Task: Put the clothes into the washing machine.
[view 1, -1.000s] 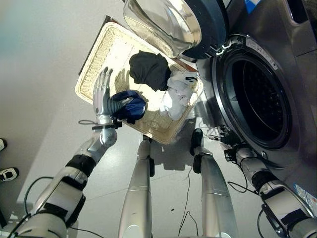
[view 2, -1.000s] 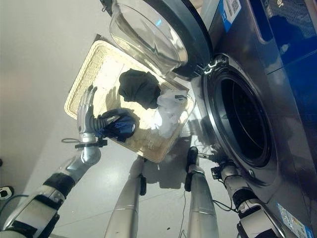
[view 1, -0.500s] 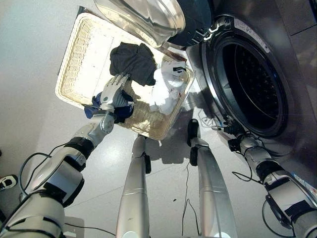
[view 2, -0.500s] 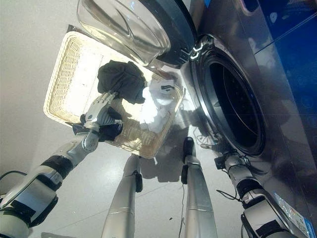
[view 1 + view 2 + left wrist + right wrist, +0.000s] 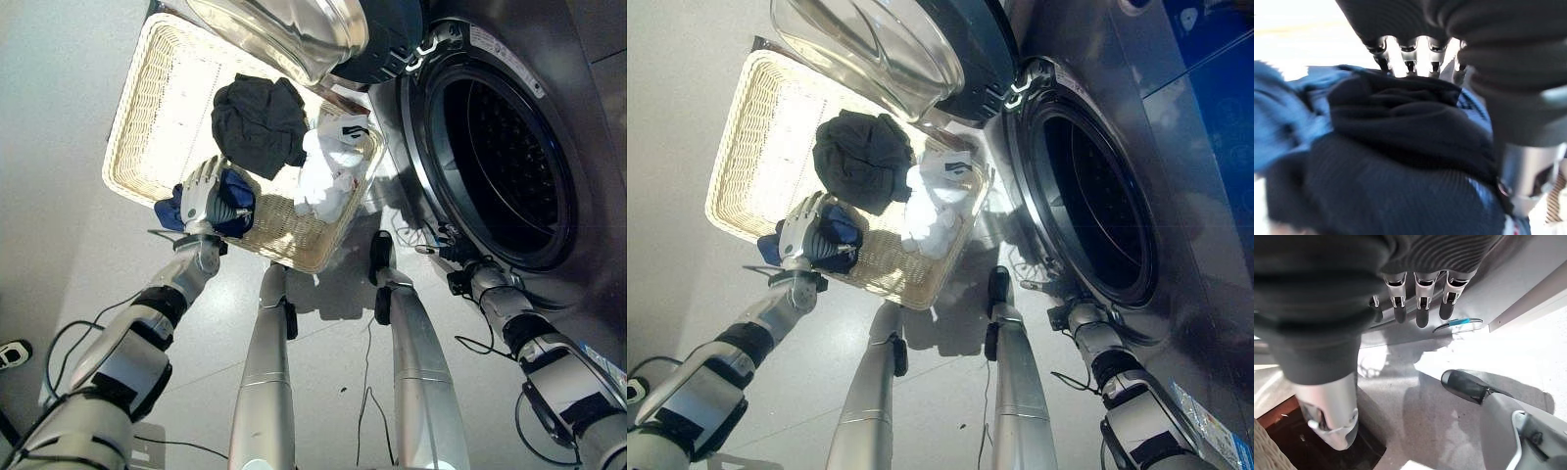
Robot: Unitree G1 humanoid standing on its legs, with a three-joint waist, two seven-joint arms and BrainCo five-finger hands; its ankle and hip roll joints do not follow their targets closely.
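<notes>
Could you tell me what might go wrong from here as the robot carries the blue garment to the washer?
Loose cloth: the left hand is open on the dark blue garment, and a blue fold hangs past the fingers and could snag the wicker basket rim or slip free.

Blocked path: the open glass door overhangs the basket between the hand and the drum opening, so a direct swing might strike it.

The right hand hangs open near the washer's base.

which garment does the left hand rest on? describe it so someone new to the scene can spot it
Start at the washing machine with its door open, then the wicker basket on the floor beside it. At the basket's near edge the left hand rests open on a dark blue garment. The black garment and white garment lie loose in the basket.
</notes>
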